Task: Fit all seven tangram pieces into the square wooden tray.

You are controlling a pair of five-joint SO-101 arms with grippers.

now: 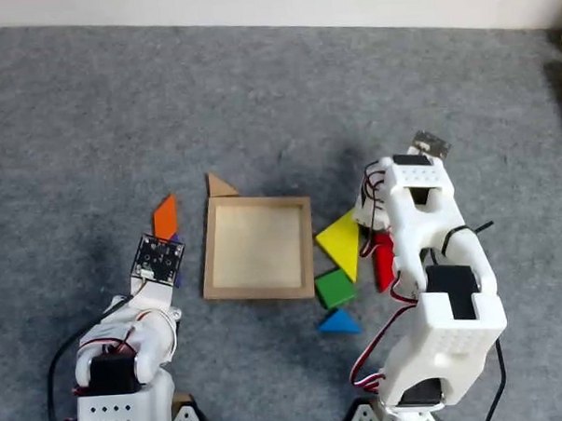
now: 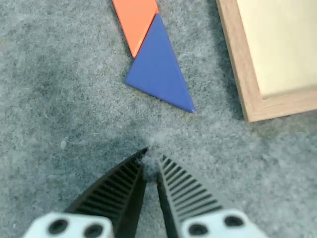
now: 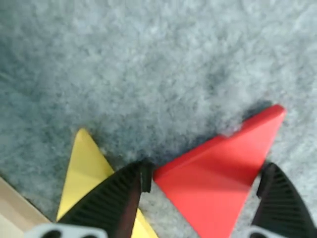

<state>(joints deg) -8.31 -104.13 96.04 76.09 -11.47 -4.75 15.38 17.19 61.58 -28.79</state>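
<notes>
Grey carpet covers table. Square wooden tray sits mid-table, floor bare. Orange piece and dark blue triangle touch edge to edge left of tray; tan triangle at tray's far left corner. Yellow triangle, green square and small blue triangle lie off tray's right side, with red triangle just beyond yellow. Left gripper over carpet near dark blue triangle, fingers closed on nothing. Right gripper low over red triangle, fingers spread, one at each edge.
</notes>
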